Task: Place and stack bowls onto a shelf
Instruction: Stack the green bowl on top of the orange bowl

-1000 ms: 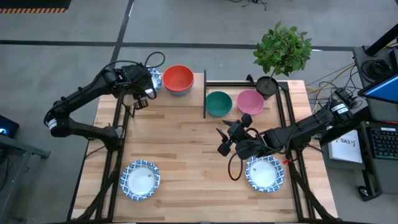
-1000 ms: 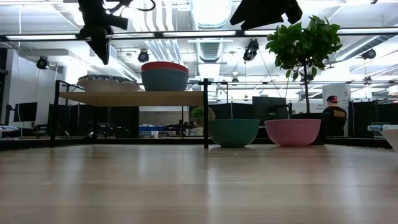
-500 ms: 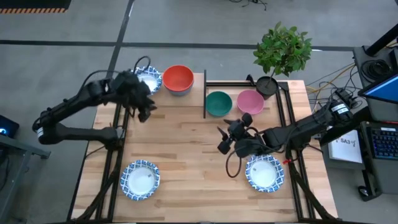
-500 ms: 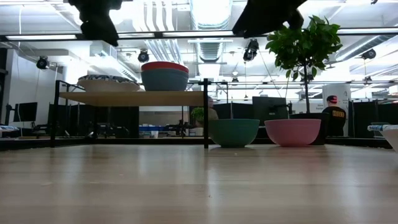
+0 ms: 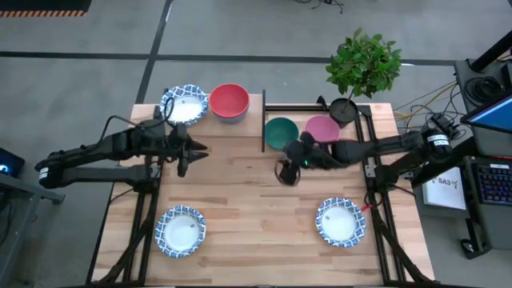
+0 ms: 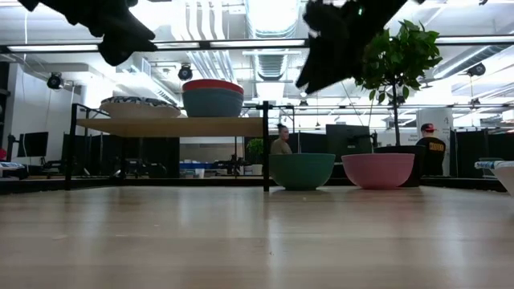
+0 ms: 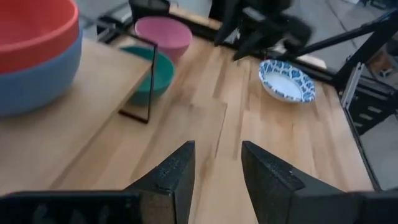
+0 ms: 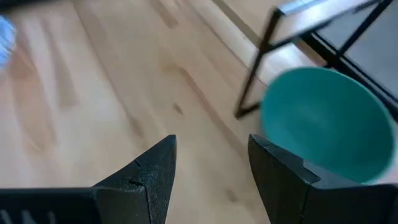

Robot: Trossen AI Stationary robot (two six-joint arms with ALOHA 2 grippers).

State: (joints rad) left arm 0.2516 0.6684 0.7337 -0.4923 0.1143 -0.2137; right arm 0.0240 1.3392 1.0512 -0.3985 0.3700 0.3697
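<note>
Sitting on the shelf [image 5: 240, 120], red bowl [image 5: 229, 100] nested in blue — glossy, deep

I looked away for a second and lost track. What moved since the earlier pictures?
The left gripper has drawn back from the shelf, leaving the patterned bowl there. The right gripper swung from the near-right patterned bowl toward the green bowl. All bowls stayed put.

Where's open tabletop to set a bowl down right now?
Free: the bare wood between the two white bowls at the near edge. Crowded: by the shelf post, where the green bowl, pink bowl and right gripper cluster.
</note>
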